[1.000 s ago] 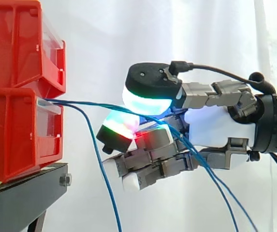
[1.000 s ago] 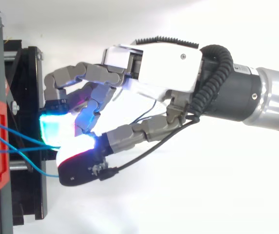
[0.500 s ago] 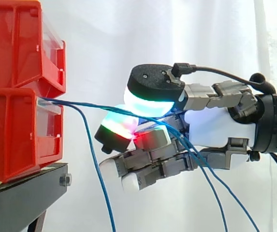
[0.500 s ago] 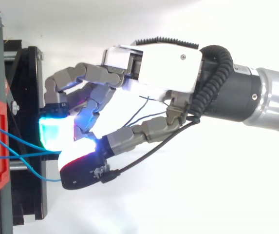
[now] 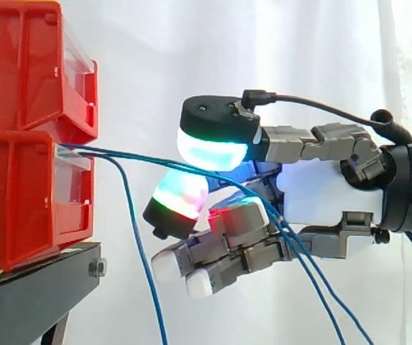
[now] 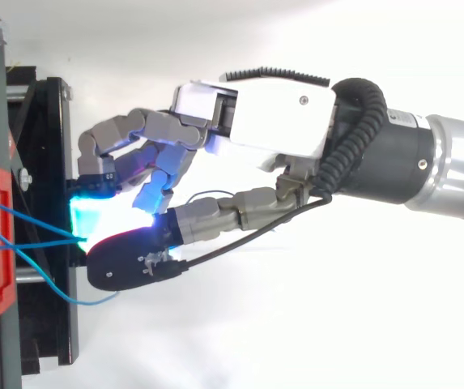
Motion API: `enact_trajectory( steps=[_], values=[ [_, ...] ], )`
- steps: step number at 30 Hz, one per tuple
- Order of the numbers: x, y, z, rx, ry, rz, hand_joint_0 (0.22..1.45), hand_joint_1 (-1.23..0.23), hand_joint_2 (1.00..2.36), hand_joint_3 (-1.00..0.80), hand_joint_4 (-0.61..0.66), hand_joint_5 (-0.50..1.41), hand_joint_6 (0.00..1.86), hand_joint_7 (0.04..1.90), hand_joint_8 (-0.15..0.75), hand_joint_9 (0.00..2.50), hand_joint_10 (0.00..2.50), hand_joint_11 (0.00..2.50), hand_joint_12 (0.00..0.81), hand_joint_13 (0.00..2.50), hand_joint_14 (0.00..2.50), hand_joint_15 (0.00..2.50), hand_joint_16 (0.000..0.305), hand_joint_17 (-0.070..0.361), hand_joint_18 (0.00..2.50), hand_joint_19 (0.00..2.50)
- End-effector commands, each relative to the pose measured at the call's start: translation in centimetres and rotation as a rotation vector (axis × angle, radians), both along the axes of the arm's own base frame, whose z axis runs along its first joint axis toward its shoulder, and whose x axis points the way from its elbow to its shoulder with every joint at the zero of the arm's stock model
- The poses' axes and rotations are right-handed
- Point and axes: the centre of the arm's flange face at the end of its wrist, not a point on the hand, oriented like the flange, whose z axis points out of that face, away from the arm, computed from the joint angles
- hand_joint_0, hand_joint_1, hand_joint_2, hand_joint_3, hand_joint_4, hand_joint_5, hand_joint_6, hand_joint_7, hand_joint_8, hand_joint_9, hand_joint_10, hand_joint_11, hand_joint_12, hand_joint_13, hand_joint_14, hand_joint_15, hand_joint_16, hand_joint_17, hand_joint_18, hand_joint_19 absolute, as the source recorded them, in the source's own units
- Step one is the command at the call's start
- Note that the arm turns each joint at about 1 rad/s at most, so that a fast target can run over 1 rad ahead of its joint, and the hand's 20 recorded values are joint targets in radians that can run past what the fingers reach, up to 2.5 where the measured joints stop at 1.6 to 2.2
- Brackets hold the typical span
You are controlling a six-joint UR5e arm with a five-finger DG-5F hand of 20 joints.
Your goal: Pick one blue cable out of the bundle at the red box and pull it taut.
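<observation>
Standing at the left of the side view, two red bins were stacked on a black stand (image 5: 40, 287), the upper bin (image 5: 19, 65) resting on the lower bin (image 5: 19, 201). The blue cables (image 5: 134, 157) left the front of the lower bin just beneath its top edge. Two of them ran almost straight to the right, sloping slightly downward and drawing together toward the hand; the top view showed the same pair (image 6: 33, 223) converging from the bin face. A third, slack strand (image 5: 142, 259) dropped away from the bin in a curve toward the bottom edge, clear of the hand.

Right of the bins, in front of the white curtain (image 5: 263, 57), the hand (image 5: 328, 190) was held level with its fingers curled round the two straight cables. The thumb pad (image 5: 209, 151), glowing cyan and green, lay directly above them; a finger pad (image 5: 180, 198), glowing green, white and red, lay directly below. The remaining fingers were folded beneath. Past the palm, the two cables fell toward the lower right edge. In the top view the hand (image 6: 264, 113) stood just beside the stand, apart from the bins.
</observation>
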Motion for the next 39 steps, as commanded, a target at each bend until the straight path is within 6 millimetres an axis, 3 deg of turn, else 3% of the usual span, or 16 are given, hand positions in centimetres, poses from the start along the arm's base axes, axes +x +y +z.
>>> enact_trajectory(
  steps=[1,8,15,20,30,36,39],
  values=[
    [-0.05,0.02,0.01,-0.003,0.004,0.0,0.58,-0.58,1.02,-0.25,0.22,-0.05,0.64,1.28,0.323,1.27,0.02,1.31,0.393,0.63,0.02,0.45,0.056,0.127,0.59,0.5],
    [-0.01,0.03,0.08,-0.003,0.002,0.0,0.51,-0.54,1.0,-0.5,0.2,-0.04,0.64,1.31,0.354,1.29,0.02,1.32,0.404,0.65,0.02,0.45,0.058,0.131,0.62,0.5],
    [-0.05,0.02,0.01,-0.003,0.004,0.0,0.5,-0.62,1.0,-0.5,0.17,-0.06,0.68,1.25,0.365,1.3,0.02,1.34,0.408,0.67,0.02,0.45,0.059,0.133,0.63,0.5],
    [-0.03,0.02,-0.1,-0.003,0.005,0.0,0.58,-0.75,1.01,-0.36,0.17,-0.08,0.75,1.22,0.347,1.28,0.02,1.37,0.388,0.66,0.02,0.46,0.054,0.122,0.61,0.5],
    [-0.03,0.02,-0.1,-0.003,0.005,0.0,0.61,-0.82,1.02,-0.23,0.18,-0.11,0.82,1.21,0.343,1.27,0.02,1.4,0.393,0.67,0.02,0.46,0.054,0.121,0.62,0.48],
    [-0.01,0.03,0.08,-0.003,0.002,0.0,0.68,-0.95,1.01,-0.42,0.2,-0.13,0.84,1.14,0.335,1.2,0.02,1.39,0.39,0.65,0.02,0.45,0.054,0.121,0.61,0.44],
    [-0.04,0.14,0.01,-0.003,0.004,0.001,0.6,-0.94,1.0,-0.5,0.21,-0.13,0.83,1.12,0.345,1.21,0.02,1.38,0.39,0.64,0.02,0.45,0.054,0.121,0.61,0.45]
  ],
)
